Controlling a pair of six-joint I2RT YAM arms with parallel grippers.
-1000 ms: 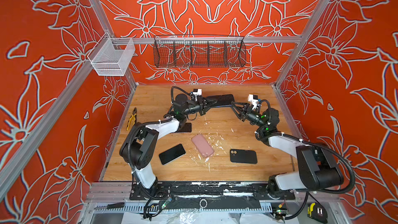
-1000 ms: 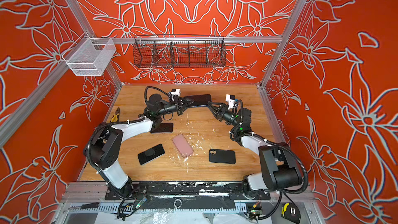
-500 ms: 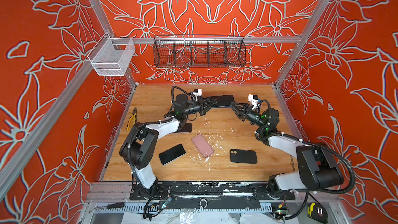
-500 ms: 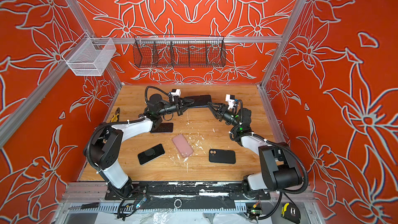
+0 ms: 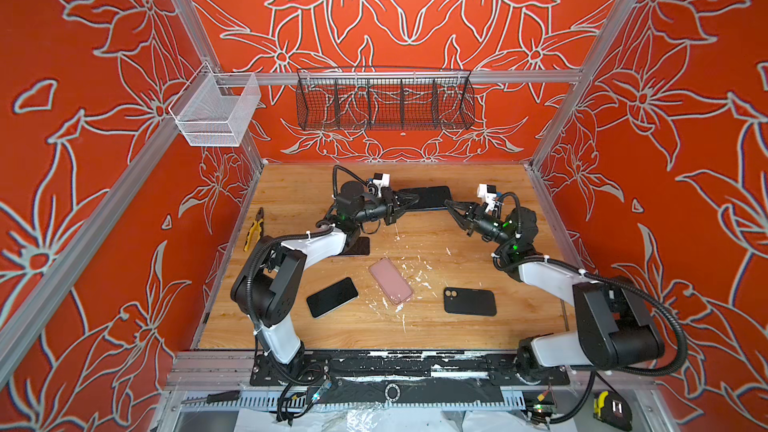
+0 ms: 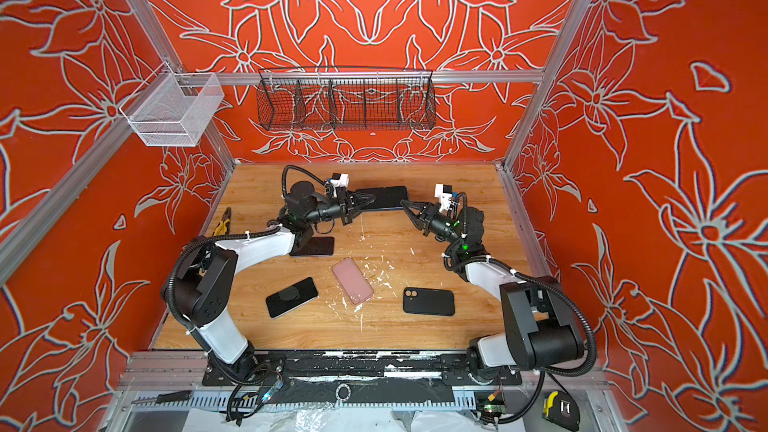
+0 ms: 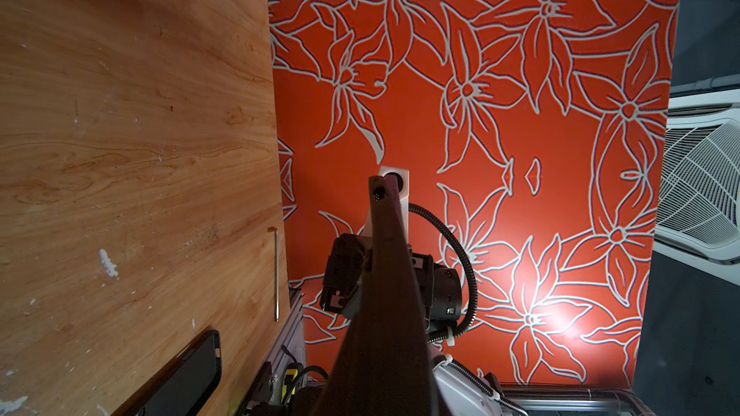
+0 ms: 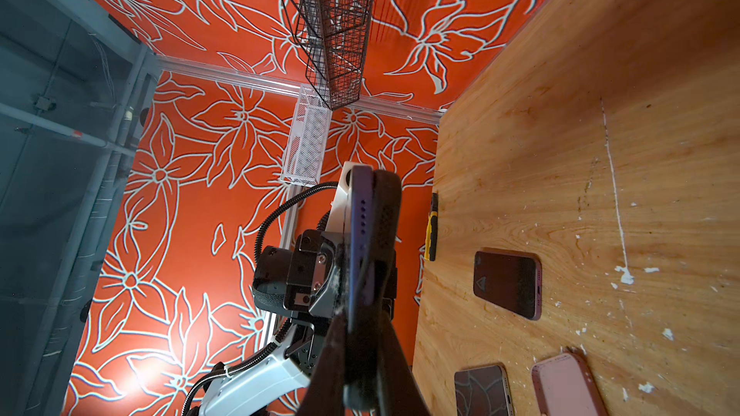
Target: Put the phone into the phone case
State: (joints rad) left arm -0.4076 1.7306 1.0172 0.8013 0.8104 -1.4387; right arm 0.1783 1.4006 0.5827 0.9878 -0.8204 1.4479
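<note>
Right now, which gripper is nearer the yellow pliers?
Left. The left gripper, shut on one end of the raised phone, sits toward the pliers; the right gripper holds the other end, farther away.

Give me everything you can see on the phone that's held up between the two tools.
The phone is a thin dark slab with rounded corners. In the right wrist view its edge looks purple, with a row of small holes. It is held off the table, towards the back, roughly level, its long side running left to right. The left tool is shut on its left end and the right tool on its right end.
</note>
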